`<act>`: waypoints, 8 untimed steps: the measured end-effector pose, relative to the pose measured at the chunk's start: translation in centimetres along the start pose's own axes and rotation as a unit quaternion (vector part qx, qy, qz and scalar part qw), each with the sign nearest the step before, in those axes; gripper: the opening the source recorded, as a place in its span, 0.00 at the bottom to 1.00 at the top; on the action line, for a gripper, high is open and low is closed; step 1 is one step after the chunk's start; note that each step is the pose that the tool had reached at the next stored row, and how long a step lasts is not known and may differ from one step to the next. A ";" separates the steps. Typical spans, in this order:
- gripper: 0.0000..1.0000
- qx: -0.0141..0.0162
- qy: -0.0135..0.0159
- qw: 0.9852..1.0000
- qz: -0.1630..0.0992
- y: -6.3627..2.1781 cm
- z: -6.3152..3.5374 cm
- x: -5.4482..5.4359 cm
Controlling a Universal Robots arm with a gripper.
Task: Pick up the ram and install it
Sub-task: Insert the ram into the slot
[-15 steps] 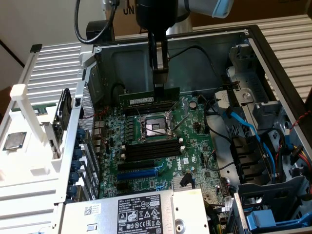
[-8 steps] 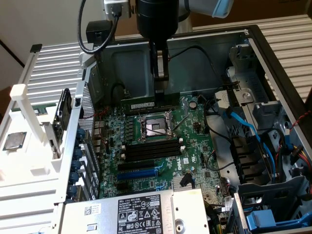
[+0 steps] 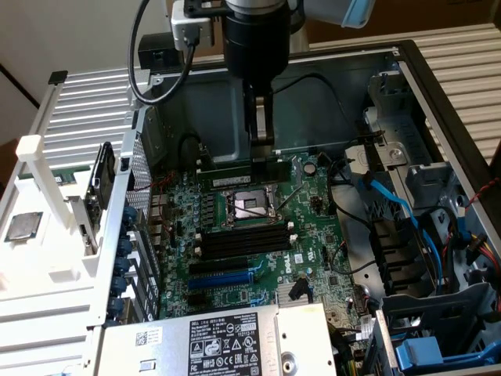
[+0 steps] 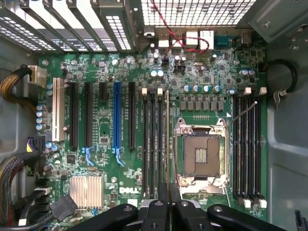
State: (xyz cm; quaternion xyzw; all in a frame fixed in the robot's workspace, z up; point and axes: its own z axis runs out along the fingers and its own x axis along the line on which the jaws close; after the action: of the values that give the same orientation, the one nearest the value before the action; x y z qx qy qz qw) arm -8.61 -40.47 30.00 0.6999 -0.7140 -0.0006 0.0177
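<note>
Wrist view, item 1: the ram (image 4: 167, 139), a long, narrow, dark memory stick.
- Seen edge-on as a thin line running out from between the fingers (image 4: 158, 209) of the black two-fingered claw (image 4: 168, 206).
- It lies parallel with the bank of long black memory slots with white end clips (image 4: 152, 144), on the side of that bank nearest the square silver processor socket (image 4: 201, 154).
- Reason for the pose, as judged: edge down and in line with the slots is the only attitude in which its contacts can meet one.

Item 2: the claw (image 3: 261, 153) in the exterior view.
- It hangs straight down from a dark cylindrical wrist into the open grey metal computer case (image 3: 329, 86).
- Condition: clenched on the ram (image 3: 223, 168), pinching its flat faces near the upper edge.
- This leaves the lower edge free and the stick level over the green motherboard (image 3: 313, 235).

Item 3: height.
- The stick looks raised above the board.
- Whether its lower edge touches a slot cannot be told.

Item 4: surroundings.
- A second bank of black memory slots (image 4: 248, 144) sits on the far side of the socket and looks vacant.
- The blue expansion slot (image 4: 117, 115) lies beyond the first bank, away from the socket and well apart from the stick.
</note>
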 end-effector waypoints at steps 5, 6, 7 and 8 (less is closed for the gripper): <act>0.12 0.000 0.000 1.000 0.002 -0.03 0.45 0.7; 0.12 0.000 0.000 1.000 0.002 -0.02 0.52 0.7; 0.12 -0.001 0.000 1.000 0.002 -0.03 0.56 0.8; 0.12 0.000 0.000 1.000 0.002 -0.03 0.60 0.9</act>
State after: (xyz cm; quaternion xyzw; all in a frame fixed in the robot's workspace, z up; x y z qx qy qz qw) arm -8.61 -41.34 29.42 0.6982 -0.7157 -0.0009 0.0180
